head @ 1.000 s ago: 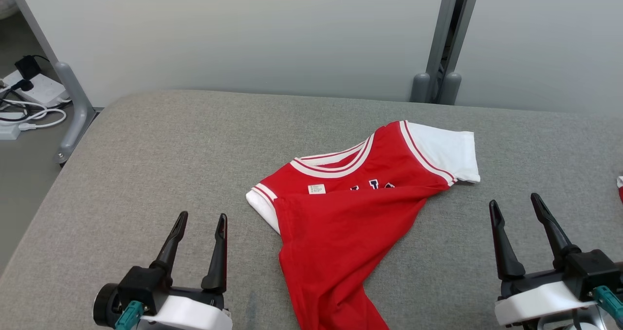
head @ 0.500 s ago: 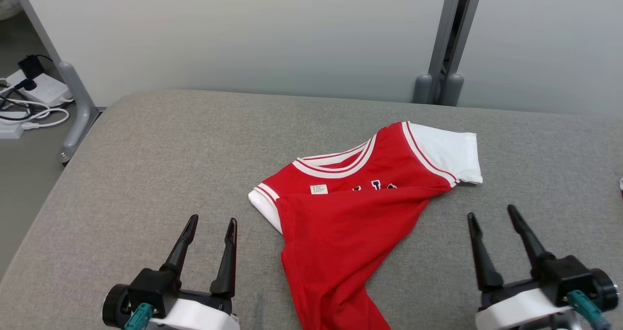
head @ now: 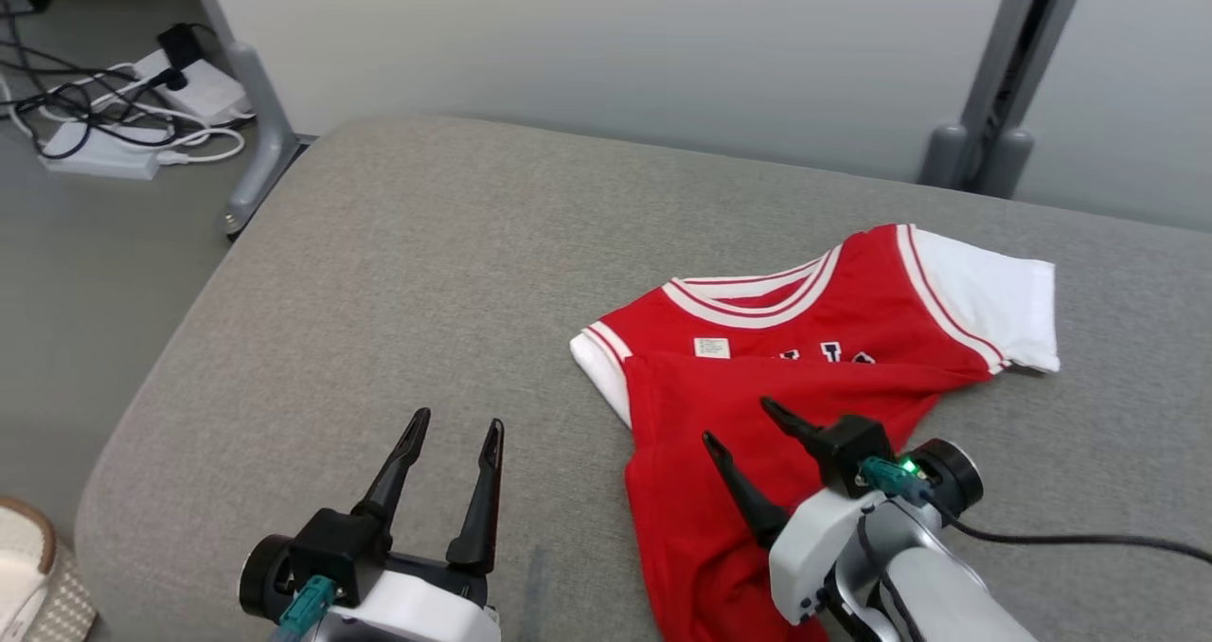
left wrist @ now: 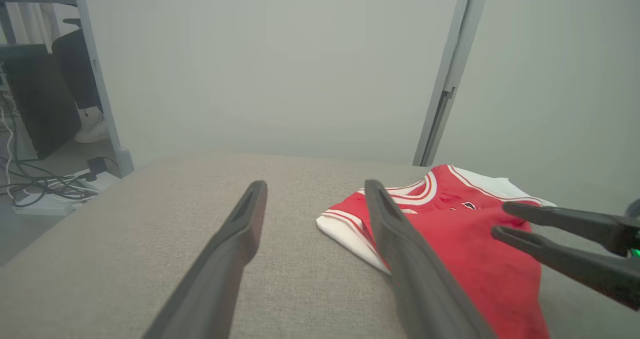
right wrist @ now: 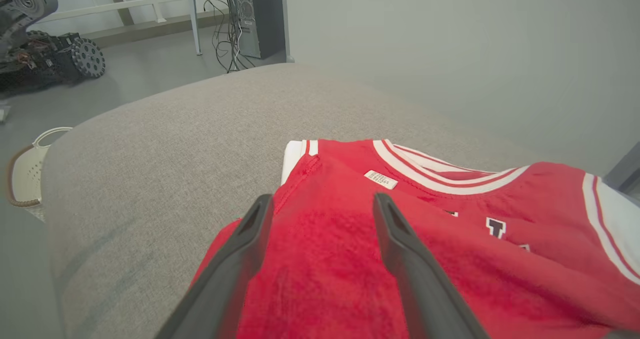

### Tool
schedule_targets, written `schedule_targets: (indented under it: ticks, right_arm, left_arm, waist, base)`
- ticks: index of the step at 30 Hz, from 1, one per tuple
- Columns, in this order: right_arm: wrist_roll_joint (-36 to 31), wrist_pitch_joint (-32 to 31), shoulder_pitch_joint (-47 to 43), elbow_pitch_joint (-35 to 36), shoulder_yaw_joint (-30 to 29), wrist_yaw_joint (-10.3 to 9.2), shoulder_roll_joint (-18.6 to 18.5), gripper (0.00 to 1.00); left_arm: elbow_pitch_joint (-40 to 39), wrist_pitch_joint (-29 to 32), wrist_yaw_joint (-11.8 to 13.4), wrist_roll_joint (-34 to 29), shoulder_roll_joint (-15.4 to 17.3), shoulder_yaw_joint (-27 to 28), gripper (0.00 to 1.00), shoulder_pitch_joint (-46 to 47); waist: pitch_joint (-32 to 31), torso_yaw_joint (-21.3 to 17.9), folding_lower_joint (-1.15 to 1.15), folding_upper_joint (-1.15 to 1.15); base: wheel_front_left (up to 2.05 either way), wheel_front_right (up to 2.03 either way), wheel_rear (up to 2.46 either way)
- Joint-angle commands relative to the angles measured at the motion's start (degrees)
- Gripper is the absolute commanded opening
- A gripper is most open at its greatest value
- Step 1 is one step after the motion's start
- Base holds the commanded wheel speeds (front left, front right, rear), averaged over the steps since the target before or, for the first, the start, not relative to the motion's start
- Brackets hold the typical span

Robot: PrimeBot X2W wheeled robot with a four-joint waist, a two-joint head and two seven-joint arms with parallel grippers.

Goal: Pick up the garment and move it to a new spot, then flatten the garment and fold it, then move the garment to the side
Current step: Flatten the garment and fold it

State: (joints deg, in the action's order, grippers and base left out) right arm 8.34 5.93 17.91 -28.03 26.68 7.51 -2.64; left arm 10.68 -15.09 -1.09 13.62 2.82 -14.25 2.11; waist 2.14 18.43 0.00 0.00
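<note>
- The red jersey with white sleeves and striped collar lies rumpled on the grey fabric-covered surface, directly beneath the fingers of the right gripper, which are spread apart and grip nothing.
- The fingers of the left gripper are likewise spread and empty; the jersey's near white sleeve lies just right of their tips.

The garment is smooth matt cloth; the cushion coarse woven fabric; the left tool matt plastic.
</note>
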Motion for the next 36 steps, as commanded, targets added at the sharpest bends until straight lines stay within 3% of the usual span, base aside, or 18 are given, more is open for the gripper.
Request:
schedule_targets:
  ticks: [1, 9, 14, 16, 17, 27, 31, 36]
  right_arm:
    - [0.8, -0.9, 2.5, -2.5, 0.5, -0.04, -0.5, 1.0]
    - [0.8, -4.0, 12.1, -16.0, 0.6, -0.04, -0.7, 1.0]
    - [-1.0, -5.1, 14.8, -20.9, 0.2, -0.04, -0.7, 1.0]
    - [-1.6, -5.5, 15.9, -22.8, 0.1, -0.04, -0.7, 0.05]
    - [-1.8, -5.6, 16.5, -23.7, 0.3, -0.04, -0.6, 0.0]
    - [0.4, 1.3, 16.5, -25.1, -0.3, -0.04, -0.4, 0.0]
    - [2.1, 4.7, 15.6, -21.7, -1.5, -0.04, -0.4, 0.0]
    - [4.8, 6.6, 12.7, -14.3, -7.2, -0.04, -1.6, 0.0]
  left_arm:
    - [0.1, -0.1, 0.3, 0.4, 0.2, -0.6, 1.0, 1.1]
    - [-0.2, -0.1, 1.6, 2.1, 0.2, -1.9, 1.0, 1.5]
    - [-0.7, -0.1, 2.3, 3.0, 0.1, -1.7, 1.0, 1.4]
    - [-0.9, -0.1, 2.6, 3.2, 0.2, -1.7, 1.0, 1.3]
    - [-1.0, -0.1, 2.6, 3.3, 0.2, -1.7, 1.0, 1.2]
    - [0.1, -0.1, 2.1, 2.3, 0.2, -1.5, 1.0, 1.4]
    - [0.0, -0.1, 1.8, 1.5, 0.2, -0.4, 1.0, 0.9]
    - [-0.4, -0.1, 1.6, 0.6, 0.2, 1.2, 1.0, 0.0]
  waist:
    - [1.1, 3.0, 0.0, 0.0]
    - [2.7, 9.2, 0.0, 0.0]
    - [3.7, 10.1, 0.0, 0.0]
    - [3.9, 10.2, 0.0, 0.0]
    - [4.0, 10.3, 0.0, 0.0]
    - [2.1, 8.6, 0.0, 0.0]
    - [1.1, 5.8, 0.0, 0.0]
    - [0.2, 1.2, 0.0, 0.0]
  base:
    - [0.0, 0.0, 0.0]
    - [0.0, 0.0, 0.0]
    - [0.0, 0.0, 0.0]
    - [0.0, 0.0, 0.0]
    - [0.0, 0.0, 0.0]
    - [0.0, 0.0, 0.0]
    - [0.0, 0.0, 0.0]
    - [0.0, 0.0, 0.0]
